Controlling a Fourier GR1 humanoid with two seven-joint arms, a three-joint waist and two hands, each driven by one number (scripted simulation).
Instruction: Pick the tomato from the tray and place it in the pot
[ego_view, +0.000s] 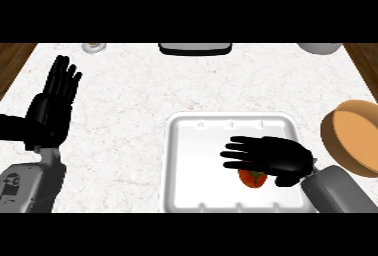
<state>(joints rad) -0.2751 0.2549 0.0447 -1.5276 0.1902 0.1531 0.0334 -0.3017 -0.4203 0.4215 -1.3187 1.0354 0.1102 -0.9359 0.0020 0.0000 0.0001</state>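
Right hand, fingers spread, hovered over the tomato in the tray, apparently poised to grasp; left hand rested open.

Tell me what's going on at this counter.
The robot's right hand is over the white tray, just above the tomato lying near its front right. Its fingers are straight, not curled round the tomato, so nothing is picked up yet. The tan pot sits to the tray's right. The left hand rests open at the left, fingers up.
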